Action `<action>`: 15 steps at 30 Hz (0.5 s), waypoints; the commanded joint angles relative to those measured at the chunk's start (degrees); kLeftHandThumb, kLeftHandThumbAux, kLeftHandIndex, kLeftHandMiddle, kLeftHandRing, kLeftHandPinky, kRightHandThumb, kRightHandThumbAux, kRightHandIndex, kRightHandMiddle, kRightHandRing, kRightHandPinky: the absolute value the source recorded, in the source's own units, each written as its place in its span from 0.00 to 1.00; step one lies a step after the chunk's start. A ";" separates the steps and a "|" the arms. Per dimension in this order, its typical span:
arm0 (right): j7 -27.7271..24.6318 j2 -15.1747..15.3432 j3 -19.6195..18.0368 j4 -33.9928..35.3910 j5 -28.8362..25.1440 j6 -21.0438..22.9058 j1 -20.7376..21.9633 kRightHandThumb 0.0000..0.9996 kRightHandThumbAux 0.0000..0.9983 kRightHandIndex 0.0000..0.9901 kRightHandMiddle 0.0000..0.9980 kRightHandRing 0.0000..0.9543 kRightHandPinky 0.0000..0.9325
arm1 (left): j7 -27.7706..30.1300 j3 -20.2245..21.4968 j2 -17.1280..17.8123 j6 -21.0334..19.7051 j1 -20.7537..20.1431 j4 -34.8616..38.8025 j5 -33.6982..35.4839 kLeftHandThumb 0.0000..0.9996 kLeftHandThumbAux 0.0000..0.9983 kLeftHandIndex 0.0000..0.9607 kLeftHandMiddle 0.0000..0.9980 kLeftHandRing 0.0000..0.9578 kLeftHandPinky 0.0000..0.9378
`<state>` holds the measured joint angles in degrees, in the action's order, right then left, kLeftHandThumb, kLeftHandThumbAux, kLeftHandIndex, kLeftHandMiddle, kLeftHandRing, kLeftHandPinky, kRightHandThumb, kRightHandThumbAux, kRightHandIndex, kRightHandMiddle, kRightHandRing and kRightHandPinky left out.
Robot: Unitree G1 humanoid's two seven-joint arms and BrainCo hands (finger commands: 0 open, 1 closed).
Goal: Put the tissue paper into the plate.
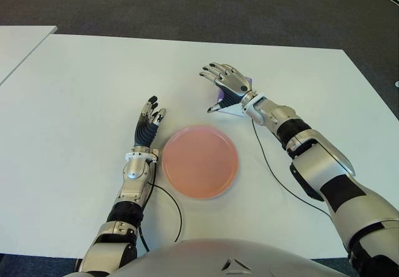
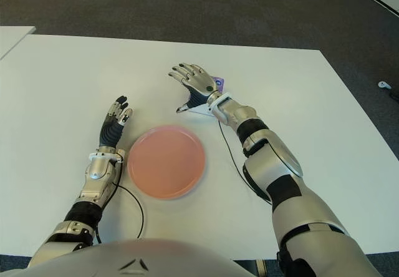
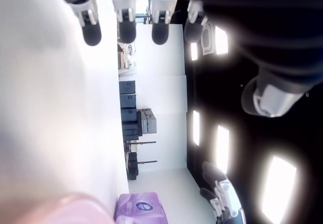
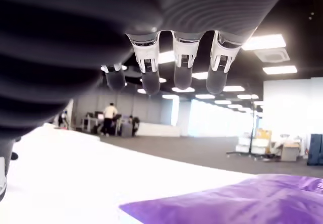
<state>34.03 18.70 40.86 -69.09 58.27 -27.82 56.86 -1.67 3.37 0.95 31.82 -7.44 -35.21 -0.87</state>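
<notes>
right hand [image 1: 227, 83] hovers fingers spread over purple tissue pack [image 4: 242, 201]; left hand [image 1: 148, 124] relaxed beside pink plate [image 1: 199, 161]

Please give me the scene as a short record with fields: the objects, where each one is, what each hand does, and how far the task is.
target: purple plastic tissue pack, lying on the table beyond the plate
container: round pink plate, nothing in it
surface: white table
right hand: right hand over the tissue pack with fingers spread, holding nothing
left hand: left hand open, shows just left of the plate
task state: pack not yet grasped, not yet in the plate
</notes>
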 commanded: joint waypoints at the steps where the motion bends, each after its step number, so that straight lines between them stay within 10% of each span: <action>1: -0.28 -0.16 1.66 -2.82 0.58 0.46 0.55 0.16 0.49 0.00 0.00 0.00 0.00 | -0.75 -0.43 -0.79 -1.21 2.35 -2.88 -0.72 0.00 0.45 0.00 0.00 0.00 0.00; 15: -2.15 0.53 0.78 -4.98 -2.21 2.39 0.23 0.18 0.49 0.00 0.00 0.00 0.00 | -0.12 -0.22 -0.15 -0.65 2.87 -3.05 -0.60 0.00 0.44 0.00 0.00 0.00 0.00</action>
<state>32.95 18.67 42.15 -73.46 57.35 -25.57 57.25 -1.79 3.34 0.93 33.31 -7.46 -35.85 -1.20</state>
